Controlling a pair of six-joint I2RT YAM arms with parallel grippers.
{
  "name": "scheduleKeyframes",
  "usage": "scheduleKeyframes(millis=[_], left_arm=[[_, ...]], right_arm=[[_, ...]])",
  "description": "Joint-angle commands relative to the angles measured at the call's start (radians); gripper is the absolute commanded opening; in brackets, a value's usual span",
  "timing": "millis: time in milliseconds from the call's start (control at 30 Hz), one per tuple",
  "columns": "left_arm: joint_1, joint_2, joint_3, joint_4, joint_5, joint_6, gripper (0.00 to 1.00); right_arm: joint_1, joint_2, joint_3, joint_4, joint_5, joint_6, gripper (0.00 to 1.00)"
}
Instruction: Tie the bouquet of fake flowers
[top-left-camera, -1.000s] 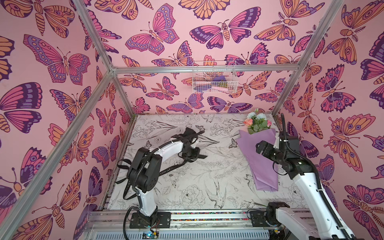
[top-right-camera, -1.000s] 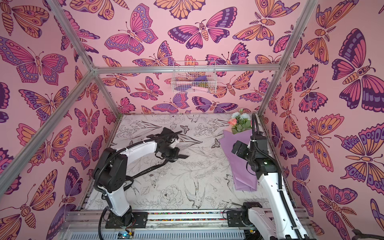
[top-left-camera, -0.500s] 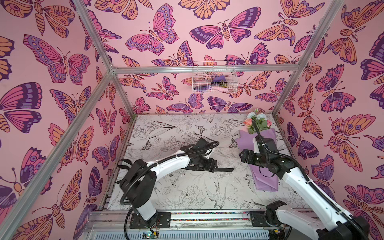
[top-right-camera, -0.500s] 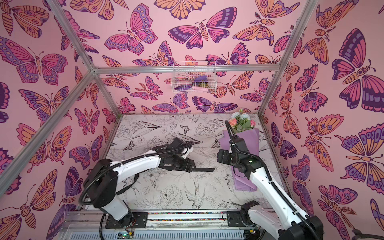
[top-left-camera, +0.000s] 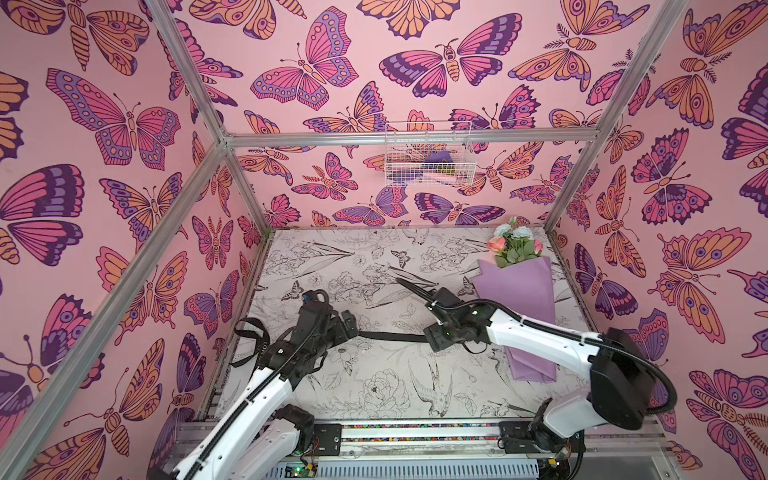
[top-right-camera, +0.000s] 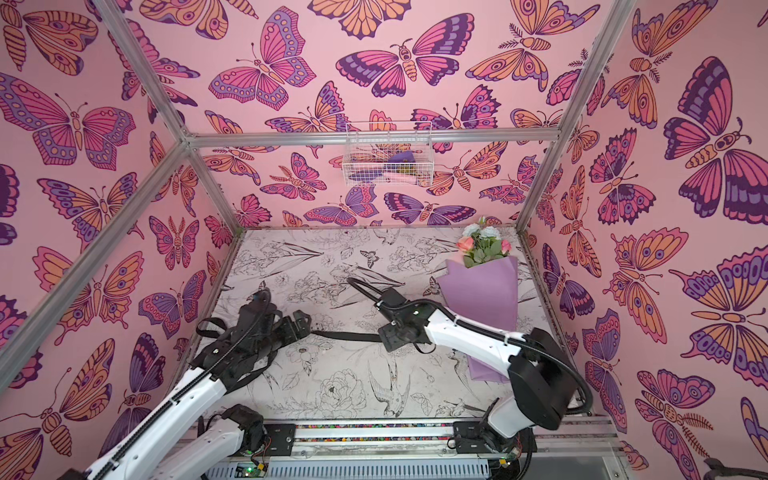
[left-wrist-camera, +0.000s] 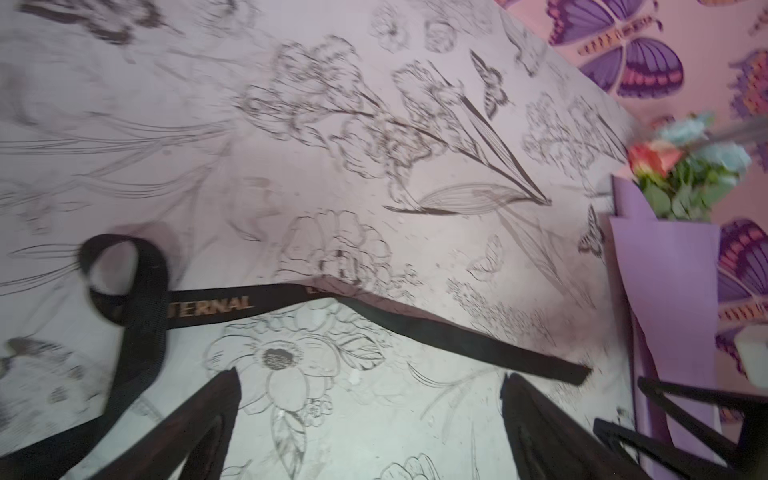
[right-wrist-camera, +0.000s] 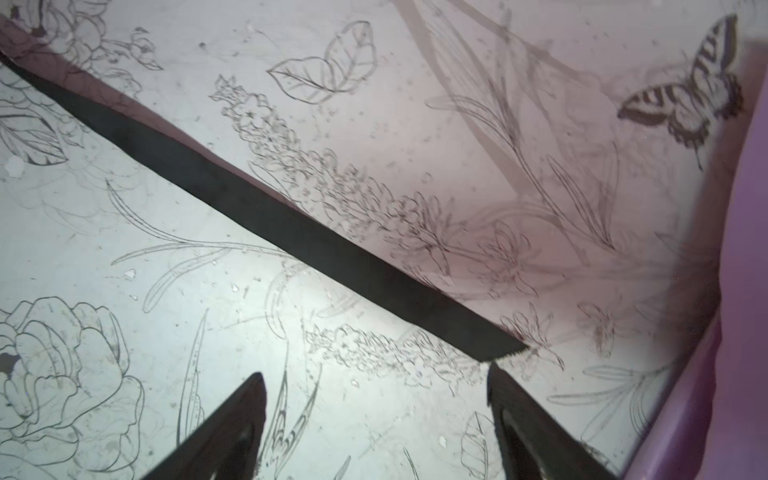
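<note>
The bouquet of fake flowers (top-left-camera: 517, 286) (top-right-camera: 482, 291) lies at the back right of the table. Its coral and pale blue blooms stick out of lilac wrapping paper (left-wrist-camera: 665, 270) (right-wrist-camera: 748, 249). A long black ribbon (top-left-camera: 390, 336) (top-right-camera: 345, 335) (left-wrist-camera: 415, 324) (right-wrist-camera: 291, 232) lies flat on the table between the two arms and curls into a loop near the left arm. My left gripper (top-left-camera: 351, 328) (left-wrist-camera: 372, 374) is open over the table beside the ribbon, holding nothing. My right gripper (top-left-camera: 434, 338) (right-wrist-camera: 374, 372) is open, in the air above the ribbon's cut end.
A white wire basket (top-left-camera: 428, 166) hangs on the back wall. Butterfly-patterned walls and metal frame posts (top-left-camera: 577, 158) enclose the table on three sides. The arms' mounting rail (top-left-camera: 415, 432) runs along the front edge.
My left gripper has opened and let go of the ribbon, then drawn back to the left. My right arm has swung from the bouquet toward the middle, down over the ribbon's end.
</note>
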Motion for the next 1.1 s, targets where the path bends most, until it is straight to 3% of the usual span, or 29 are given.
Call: scheduleKeyframes(millis=[0,267,433,633,900,1067], left_arm=[[0.078,-0.072,-0.040,-0.109,-0.118,-0.093,1.00],[0.275,-0.075,-0.060,-0.160,-0.043,-0.129,1.00],[0.300,-0.058,-0.067,-0.158,-0.028,-0.152,1.00],[0.309,-0.061,-0.080,-0.157,-0.023,-0.157,1.00],[0.317,-0.067,-0.089,-0.156,-0.018,-0.150,1.00],[0.320,-0.069,-0.087,-0.152,-0.019,-0.141,1.00]], right_arm=[[0.047,0.094,0.094,0.011,0.021,-0.099,0.84],[0.101,0.367,0.329,0.042,-0.087,-0.193,0.84],[0.113,0.482,0.430,0.024,-0.110,-0.218,0.84],[0.113,0.568,0.481,0.016,-0.052,-0.204,0.80],[0.092,0.637,0.482,0.001,-0.051,-0.164,0.46],[0.048,0.619,0.406,0.028,-0.089,-0.094,0.20]])
